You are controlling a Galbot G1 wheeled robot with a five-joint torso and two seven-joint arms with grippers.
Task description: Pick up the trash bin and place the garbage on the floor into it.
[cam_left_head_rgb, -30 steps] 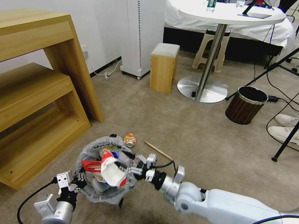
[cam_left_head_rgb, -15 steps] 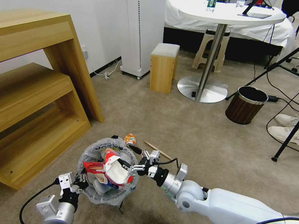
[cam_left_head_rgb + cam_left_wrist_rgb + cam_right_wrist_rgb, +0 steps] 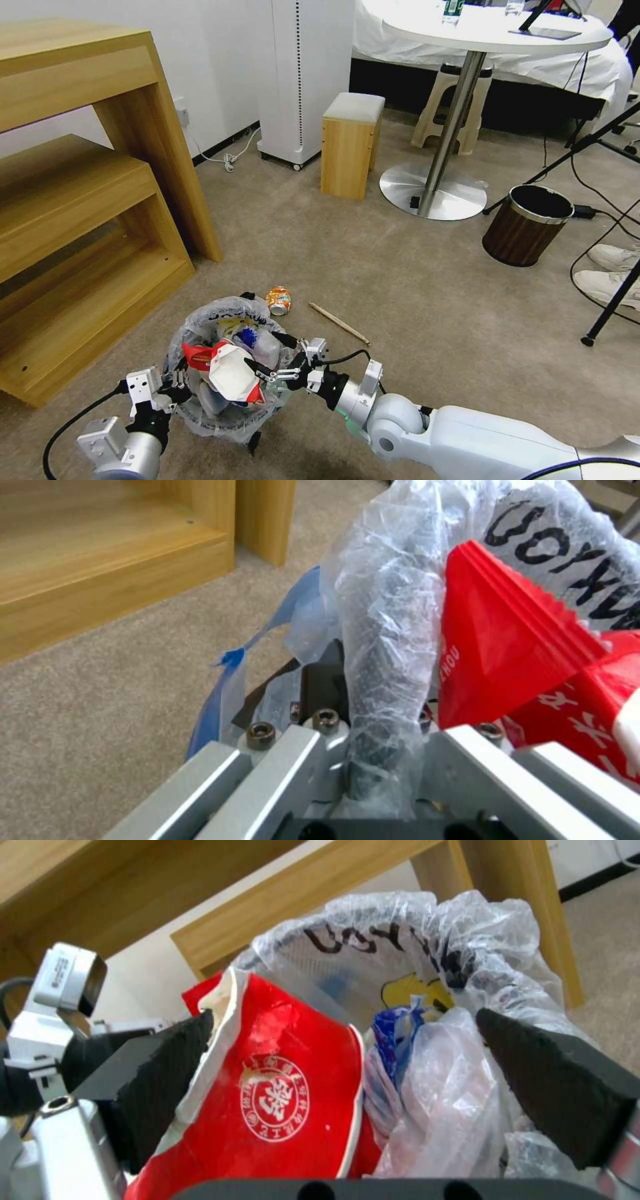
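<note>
The trash bin (image 3: 200, 327), dark and lined with a clear printed bag, hangs just above the beige floor (image 3: 400, 280) at the front left. My left gripper (image 3: 168, 390) is shut on its left rim; the bagged rim (image 3: 387, 670) sits clamped between its fingers. The bin is full of garbage: a red-and-white paper carton (image 3: 230, 373), red wrappers (image 3: 507, 645) and a blue-and-clear bag (image 3: 427, 1075). My right gripper (image 3: 267, 355) is open at the bin's right side, its black pads (image 3: 553, 1080) spread either side of the carton (image 3: 287, 1090). A crushed orange can (image 3: 279, 300) and a wooden stick (image 3: 339, 323) lie on the floor just beyond the bin.
A wooden shelf unit (image 3: 87, 200) stands close on the left. Farther off are a wooden stool (image 3: 350, 143), a white tower unit (image 3: 300, 80), a round table's metal base (image 3: 433, 190) and a brown wood-look bin (image 3: 527, 223). Tripod legs, cables and a person's white shoes (image 3: 610, 270) are at the right.
My right gripper has lowered beside the bin. The red-and-white carton has turned and sunk lower in the bin. The bin has shifted slightly.
</note>
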